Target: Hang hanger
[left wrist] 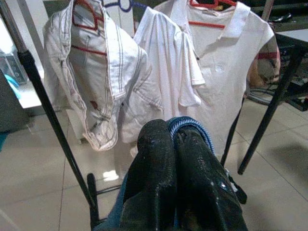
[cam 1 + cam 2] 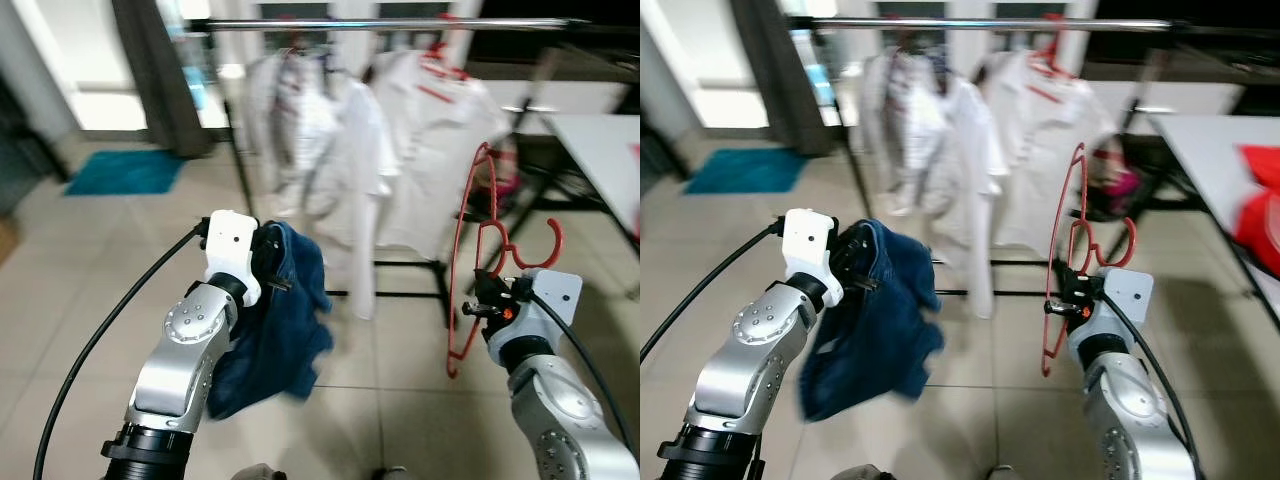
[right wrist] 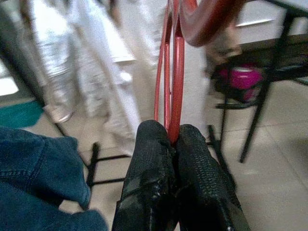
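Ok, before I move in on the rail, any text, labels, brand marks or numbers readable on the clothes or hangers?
None can be read.
White polo shirt: a small chest mark, too faint and small to read.
White jacket: a small red spot near its front edge, too small to read.
Blue jeans in the left gripper and red hanger in the right gripper: no lettering visible.

- Left arm (image 2: 185,350), lower left of frame, was silver with a white wrist block and black cable.
- Right arm (image 2: 560,410), lower right, matched it.
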Available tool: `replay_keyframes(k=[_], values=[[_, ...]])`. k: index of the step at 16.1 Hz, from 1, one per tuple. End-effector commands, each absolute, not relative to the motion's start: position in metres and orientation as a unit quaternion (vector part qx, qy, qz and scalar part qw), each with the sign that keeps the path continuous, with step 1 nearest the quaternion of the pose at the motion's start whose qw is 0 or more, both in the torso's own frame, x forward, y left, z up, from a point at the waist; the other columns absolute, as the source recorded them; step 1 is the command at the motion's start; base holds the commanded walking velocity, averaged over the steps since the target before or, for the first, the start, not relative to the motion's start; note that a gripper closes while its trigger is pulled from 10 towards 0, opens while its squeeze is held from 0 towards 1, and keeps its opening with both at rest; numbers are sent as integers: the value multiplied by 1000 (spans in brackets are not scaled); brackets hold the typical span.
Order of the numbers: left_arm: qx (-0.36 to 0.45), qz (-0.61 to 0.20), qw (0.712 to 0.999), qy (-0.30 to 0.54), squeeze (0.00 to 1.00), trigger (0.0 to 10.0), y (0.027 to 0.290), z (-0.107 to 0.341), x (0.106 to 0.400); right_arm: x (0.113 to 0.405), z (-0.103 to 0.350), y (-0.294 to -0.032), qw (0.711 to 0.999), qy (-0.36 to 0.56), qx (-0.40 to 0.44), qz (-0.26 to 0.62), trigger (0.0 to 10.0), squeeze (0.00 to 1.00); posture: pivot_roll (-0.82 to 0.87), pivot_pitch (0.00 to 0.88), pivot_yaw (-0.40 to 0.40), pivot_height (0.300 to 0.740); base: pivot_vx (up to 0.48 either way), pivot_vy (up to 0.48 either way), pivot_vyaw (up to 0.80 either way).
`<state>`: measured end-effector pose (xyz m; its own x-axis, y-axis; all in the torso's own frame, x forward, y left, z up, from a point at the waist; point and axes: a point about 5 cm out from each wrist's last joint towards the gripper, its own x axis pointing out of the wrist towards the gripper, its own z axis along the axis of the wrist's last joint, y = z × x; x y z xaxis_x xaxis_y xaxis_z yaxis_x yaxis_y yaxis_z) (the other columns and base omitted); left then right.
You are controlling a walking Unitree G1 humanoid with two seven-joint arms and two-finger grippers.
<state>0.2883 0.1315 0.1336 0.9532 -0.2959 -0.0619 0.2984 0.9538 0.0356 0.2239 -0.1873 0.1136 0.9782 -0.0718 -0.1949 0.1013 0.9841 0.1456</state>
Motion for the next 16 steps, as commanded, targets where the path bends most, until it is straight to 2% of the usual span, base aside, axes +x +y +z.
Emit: replay_keyframes(k=[1,6,13,16], values=[[24,-121,992,-5,0,10000,135,143,292,226,125,-189,993,63,72,-70,10000,0,42,0,59,740,0,0,-800],[19,-113,993,-10,0,10000,131,142,292,230,128,-180,988,53,132,-58,10000,0,47,0,53,740,0,0,-800],[15,-119,993,-3,0,10000,128,139,291,231,129,-177,989,45,130,-50,10000,0,48,0,55,740,0,0,-800],[4,-117,993,12,0,10000,127,137,291,230,131,-181,985,33,154,-68,10000,0,44,0,60,740,0,0,-800]])
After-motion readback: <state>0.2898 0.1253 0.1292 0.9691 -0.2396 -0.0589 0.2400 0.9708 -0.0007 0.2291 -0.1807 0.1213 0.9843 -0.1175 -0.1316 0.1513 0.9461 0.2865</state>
